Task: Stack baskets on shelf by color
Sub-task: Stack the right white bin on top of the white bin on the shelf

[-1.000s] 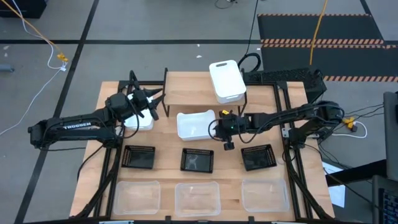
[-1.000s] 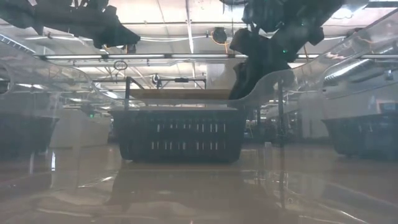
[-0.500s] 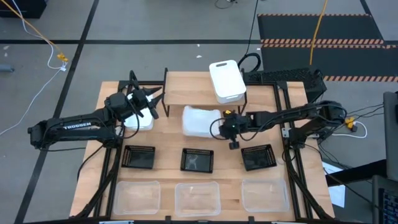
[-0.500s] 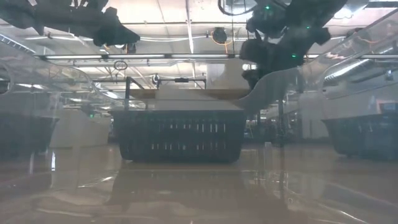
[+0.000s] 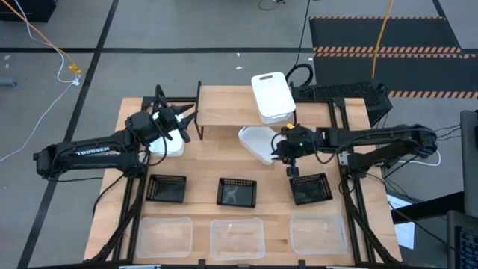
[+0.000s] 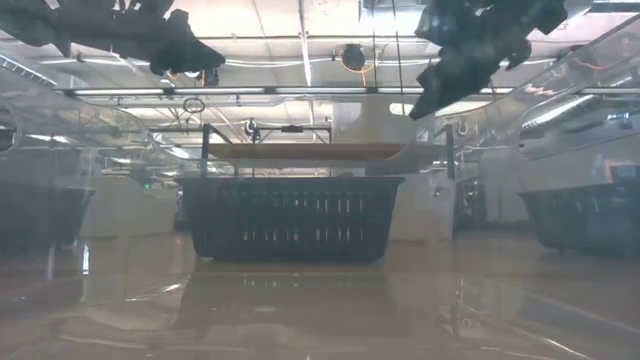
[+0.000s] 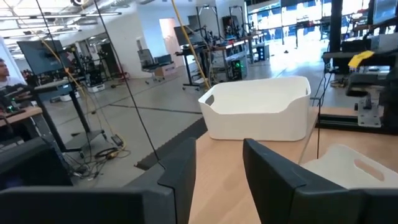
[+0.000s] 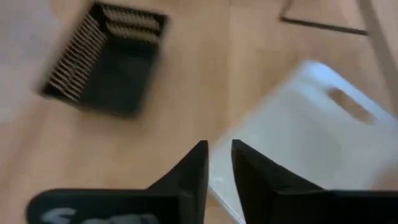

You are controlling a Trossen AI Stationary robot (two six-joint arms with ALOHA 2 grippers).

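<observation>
My right gripper (image 5: 281, 146) is slightly open and empty above a white basket (image 5: 258, 143), which stands in front of the shelf (image 5: 231, 116). A second white basket (image 5: 271, 97) rests by its bottom on the shelf's right end. A third white basket (image 5: 169, 143) lies on the table under my left arm. My left gripper (image 5: 185, 122) is open and empty by the shelf's left end; in the left wrist view (image 7: 217, 180) it looks toward the shelf basket (image 7: 258, 115). Three black mesh baskets (image 5: 237, 193) and three clear baskets (image 5: 237, 237) stand in rows near the front. My right gripper is above the white basket with nothing between its two fingers, at the end nearest the table's right edge. The fingers come slanting down from the table's right side. The basket stands on the table, turned at an angle, its slotted end wall (image 8: 350, 103) showing.
The shelf's left and middle parts (image 5: 224, 116) are bare. The right black mesh basket (image 5: 310, 189) lies just near of my right gripper. A black frame (image 5: 340, 93) stands at the table's far right.
My right gripper has gone toward the table's right edge and up without the white basket. The basket, which stood open side up on the table, has been shifted right and turned, and now stands on the table in front of the shelf's right half.
</observation>
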